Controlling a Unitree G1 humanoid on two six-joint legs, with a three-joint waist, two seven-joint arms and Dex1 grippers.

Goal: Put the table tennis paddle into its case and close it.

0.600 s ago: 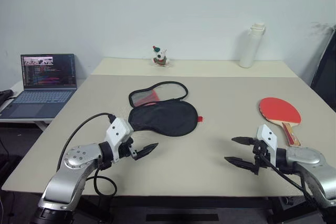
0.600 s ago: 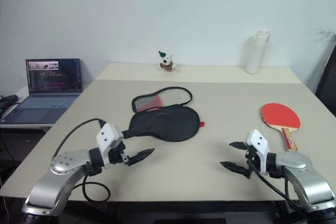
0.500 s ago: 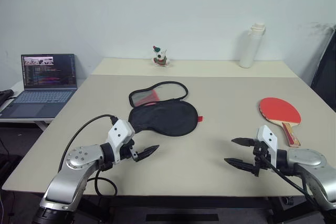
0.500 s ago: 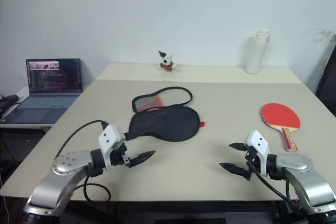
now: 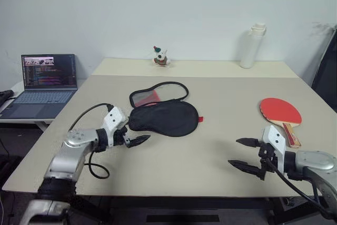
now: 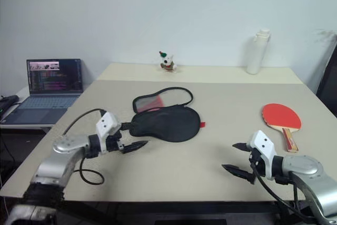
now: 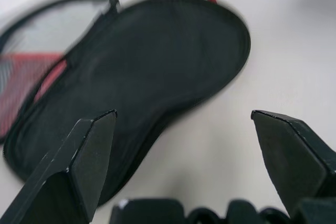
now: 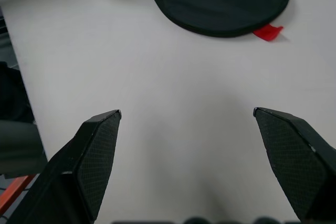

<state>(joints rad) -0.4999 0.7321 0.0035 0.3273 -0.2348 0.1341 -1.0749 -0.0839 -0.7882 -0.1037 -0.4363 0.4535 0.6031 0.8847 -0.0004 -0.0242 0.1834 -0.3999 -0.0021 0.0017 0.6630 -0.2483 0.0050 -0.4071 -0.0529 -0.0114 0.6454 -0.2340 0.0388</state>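
The case [image 5: 164,118] lies unzipped near the middle of the desk [image 5: 221,98], and it serves as the landmark here. Its black half lies flat toward the near edge, and the red, mesh-lined half [image 5: 152,95] is folded open behind it, on the side toward the wall. A small red tab [image 5: 200,119] sticks out at the case's right end.

The paddle [image 5: 281,114] rests flat on the desk well to the right of the case, red face up, its striped wooden handle pointing toward the near edge. Nothing touches it.

The left gripper [image 5: 138,140] sits just in front of the case's left end, close to it, fingers spread wide and holding nothing; in the left wrist view the black half of the case lies right ahead of the fingers [image 7: 86,156]. The right gripper [image 5: 247,154] hovers over bare desk to the right of the case and nearer the front edge, also spread wide and empty.

Behind the case, near the wall, stand a small toy figure [image 5: 160,57] and, further right, a white bottle [image 5: 252,46]. Left of the case, on a lower side table, an open laptop [image 5: 45,81] shows a lit screen.
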